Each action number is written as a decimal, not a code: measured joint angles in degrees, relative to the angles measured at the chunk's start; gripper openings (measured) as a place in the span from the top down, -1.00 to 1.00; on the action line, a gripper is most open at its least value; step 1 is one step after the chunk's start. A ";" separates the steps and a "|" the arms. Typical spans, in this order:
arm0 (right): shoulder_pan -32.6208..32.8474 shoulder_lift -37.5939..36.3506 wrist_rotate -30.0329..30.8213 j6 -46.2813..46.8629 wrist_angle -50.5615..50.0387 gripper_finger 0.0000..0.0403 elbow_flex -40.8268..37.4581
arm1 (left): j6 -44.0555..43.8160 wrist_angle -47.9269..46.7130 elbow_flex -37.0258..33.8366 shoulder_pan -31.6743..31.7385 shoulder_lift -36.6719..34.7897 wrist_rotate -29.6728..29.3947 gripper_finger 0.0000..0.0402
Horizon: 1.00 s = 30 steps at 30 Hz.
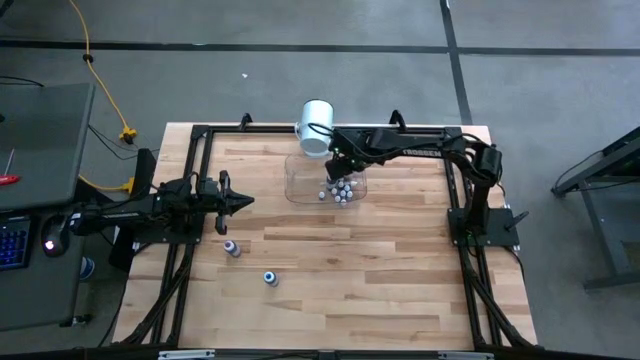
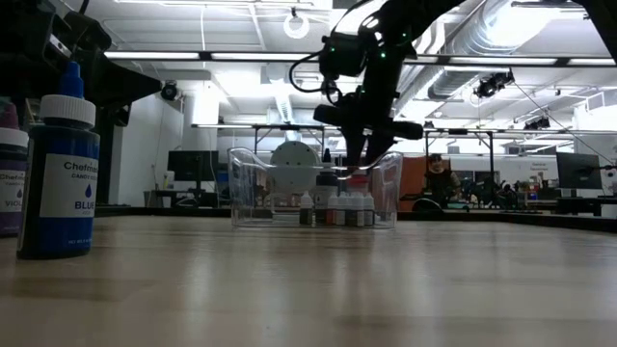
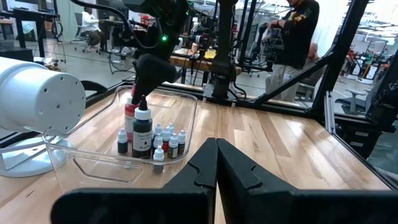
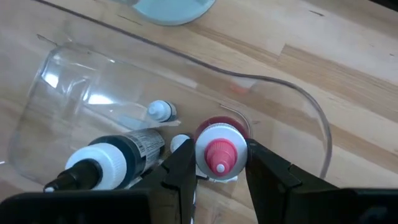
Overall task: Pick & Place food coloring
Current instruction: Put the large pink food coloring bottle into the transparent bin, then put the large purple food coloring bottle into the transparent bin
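Observation:
Inside the clear plastic tub [image 1: 310, 182], my right gripper [image 4: 221, 157] is shut on a red food coloring bottle [image 3: 129, 114], reaching down from above. Beside it stand a bigger dark bottle with a white cap [image 4: 109, 160] and several tiny whitish bottles [image 3: 168, 140], upright on the tub floor. On the bare table nearer the left arm stand a purple bottle [image 1: 232, 248] and a blue bottle [image 1: 270, 278], which also fills the low view's left [image 2: 58, 164]. My left gripper [image 1: 242, 201] hovers shut, left of the tub. My right gripper pinches the red bottle by its white cap with the pink tip [image 4: 219, 140], one finger [image 4: 180, 165] on each side. It comes from above, pointing down into the tub. The bottle is upright below the fingers; whether its base rests on the tub floor I cannot tell.
A big white cylinder [image 1: 316, 128] lies on its stand at the tub's far side. A black frame [image 1: 200, 135] runs along the table's left, far and right edges. Bare wood spreads near the front edge. A person stands in the room beyond [image 3: 298, 31].

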 joint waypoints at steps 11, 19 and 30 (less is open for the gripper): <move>0.00 0.00 -0.44 -2.69 -0.01 0.29 0.00 | 0.01 0.00 0.00 0.02 -0.02 -0.02 1.00; -0.23 -0.69 -0.35 -4.92 0.31 0.06 0.00 | 0.00 0.00 0.00 0.01 -0.01 -0.02 1.00; 0.19 -7.36 1.47 -6.70 -0.43 -0.01 0.02 | -0.01 0.00 0.00 0.02 -0.02 -0.01 1.00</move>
